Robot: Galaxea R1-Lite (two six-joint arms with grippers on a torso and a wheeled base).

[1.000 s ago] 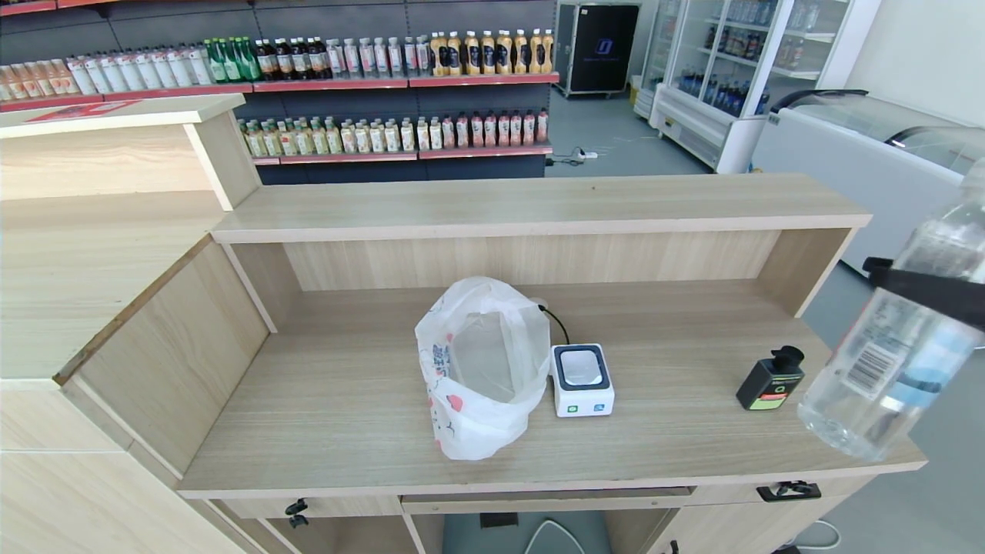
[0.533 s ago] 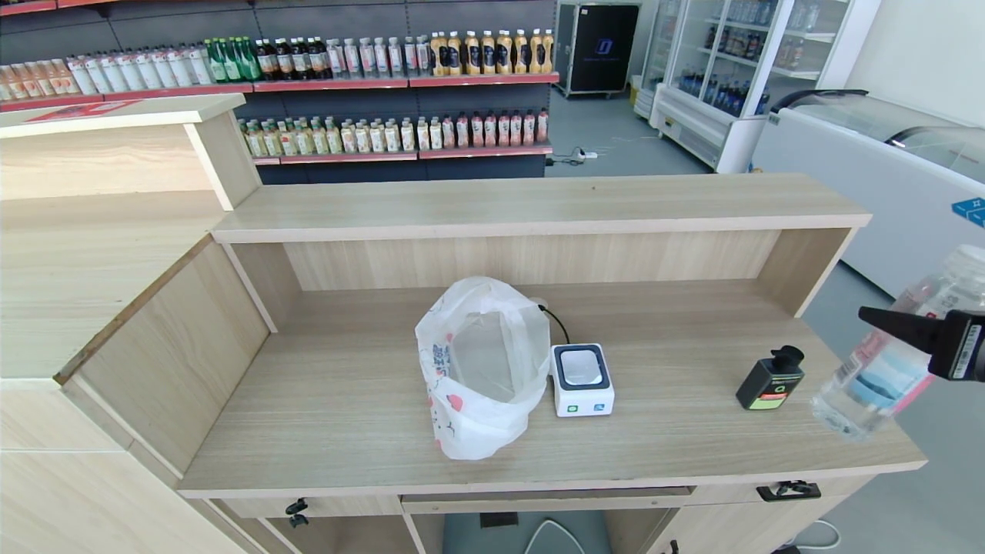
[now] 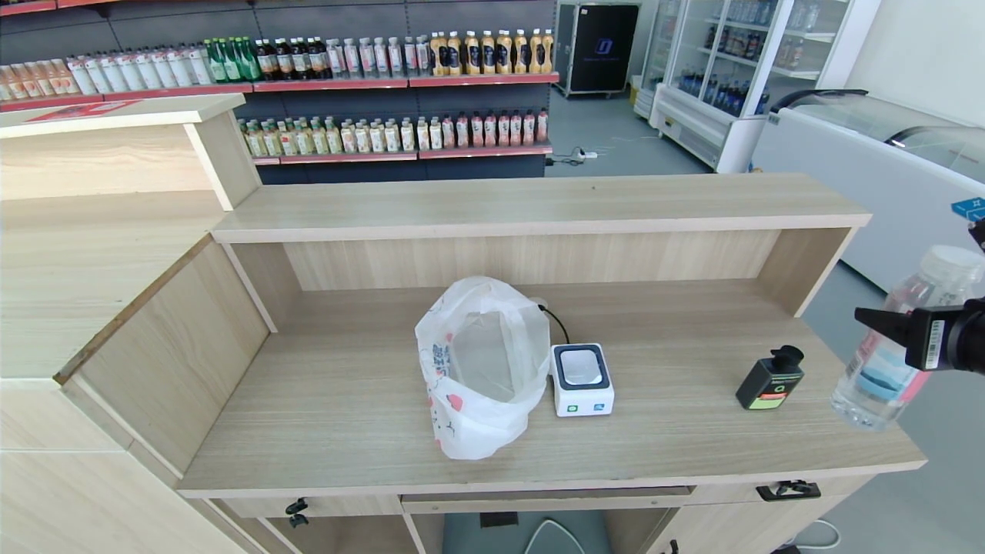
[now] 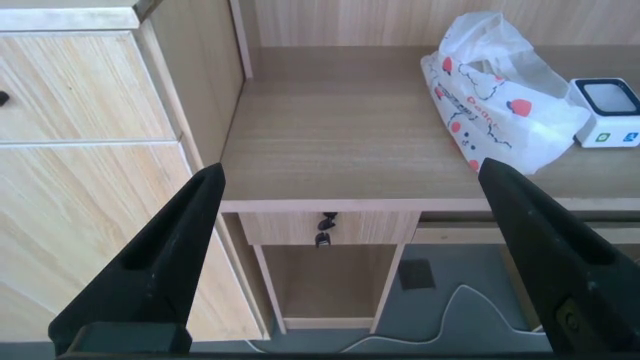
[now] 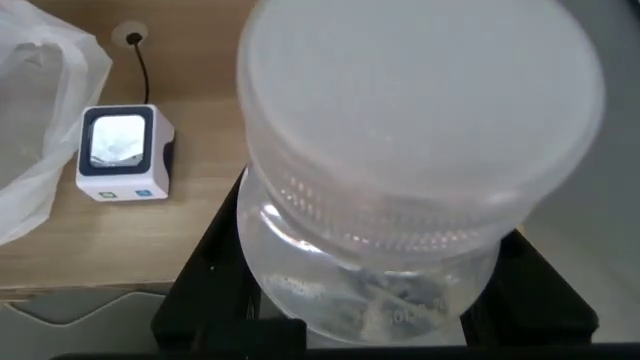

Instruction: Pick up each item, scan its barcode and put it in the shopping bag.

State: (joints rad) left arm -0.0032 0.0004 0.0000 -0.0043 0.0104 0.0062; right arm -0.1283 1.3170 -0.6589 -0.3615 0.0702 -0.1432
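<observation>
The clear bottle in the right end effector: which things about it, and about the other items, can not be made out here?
- Barcode of the clear bottle: head view, the right end effector crosses the label; right wrist view, the cap hides the body.
- Bottom of the shopping bag: head view, hidden by its front wall.
- Label of the small dark bottle: head view, too small to read.

A shop: shelves (image 3: 331, 85) of bottled drinks (image 3: 477, 52) stand behind the table (image 3: 346, 415), with glass-door fridges (image 3: 739, 77) and what may be a chest freezer (image 3: 862, 154) nearby, and a scanner (image 3: 582, 378) sits on the table.
</observation>
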